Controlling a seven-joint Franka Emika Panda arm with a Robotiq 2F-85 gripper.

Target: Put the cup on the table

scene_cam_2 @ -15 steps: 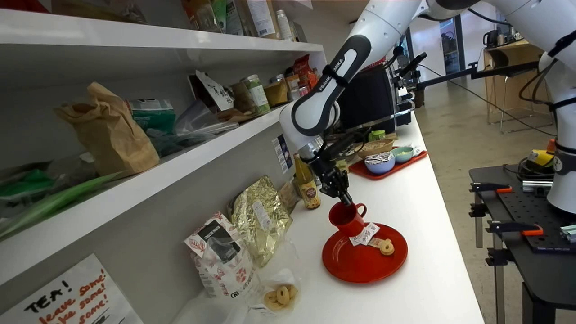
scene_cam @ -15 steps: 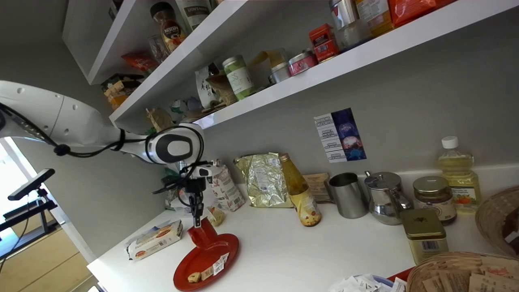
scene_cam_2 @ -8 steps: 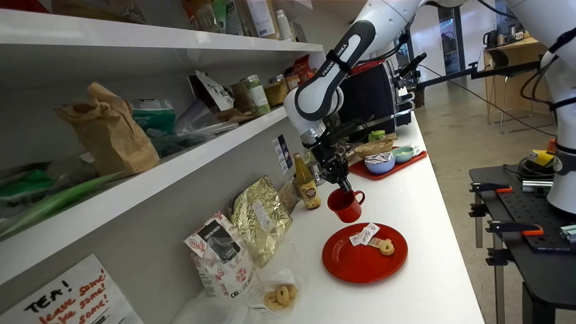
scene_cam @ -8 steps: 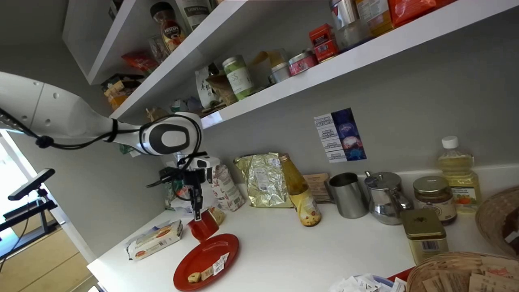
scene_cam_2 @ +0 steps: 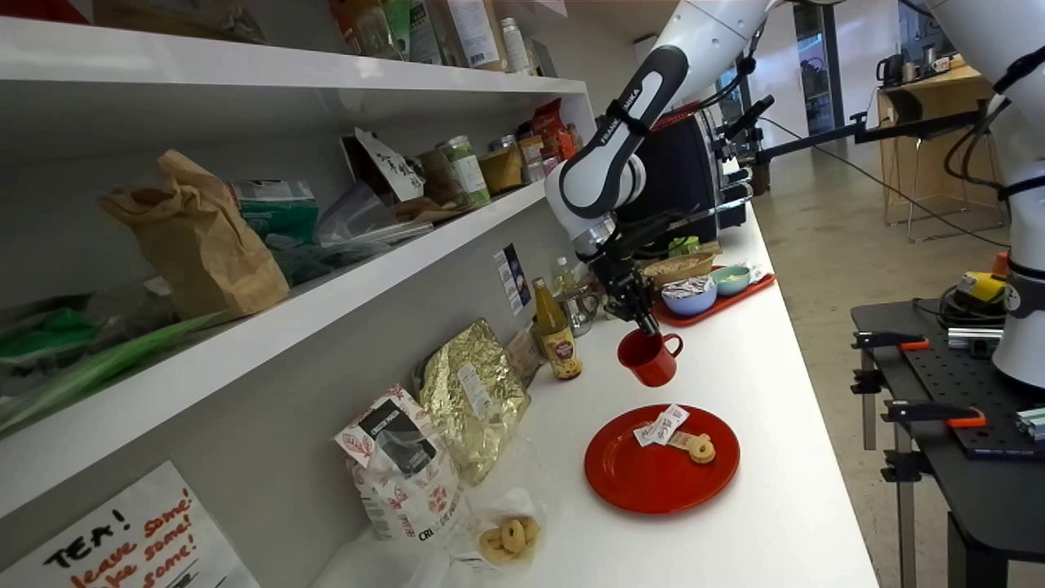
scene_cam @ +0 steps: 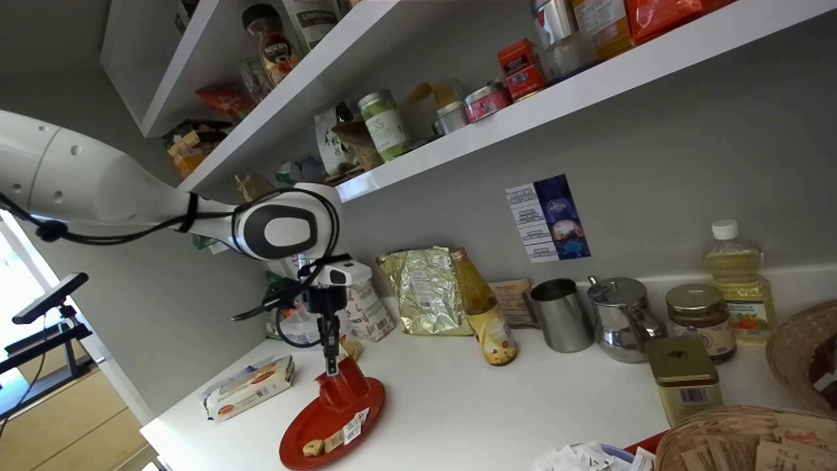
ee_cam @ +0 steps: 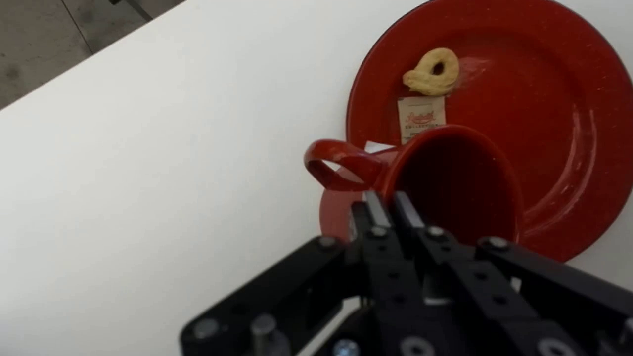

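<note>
A red cup (scene_cam_2: 651, 363) with a handle is tilted and held by its rim in my gripper (scene_cam_2: 649, 330). In the wrist view one finger is inside the mouth of the cup (ee_cam: 460, 183) and one is outside, with the rim between the fingertips (ee_cam: 390, 198). In an exterior view the cup (scene_cam: 344, 391) overlaps the red plate behind it, below the gripper tips (scene_cam: 332, 371). In an exterior view it appears above the white table (scene_cam_2: 784, 465), apart from the plate. Its exact height is hard to judge. The table also shows in the wrist view (ee_cam: 173, 173).
A red plate (scene_cam_2: 624, 482) carries a ring biscuit (scene_cam_2: 700, 448) and paper packets (scene_cam_2: 663, 425). A yellow bottle (scene_cam_2: 558, 335), a gold bag (scene_cam_2: 473, 400) and a steel jug (scene_cam: 562, 314) stand along the wall. A red tray (scene_cam_2: 759, 286) holds bowls. White shelves (scene_cam: 458, 137) overhang the table.
The cup first rose from over the plate, then moved right in both exterior views, held in the gripper throughout. The plate and the things on it have not moved.
</note>
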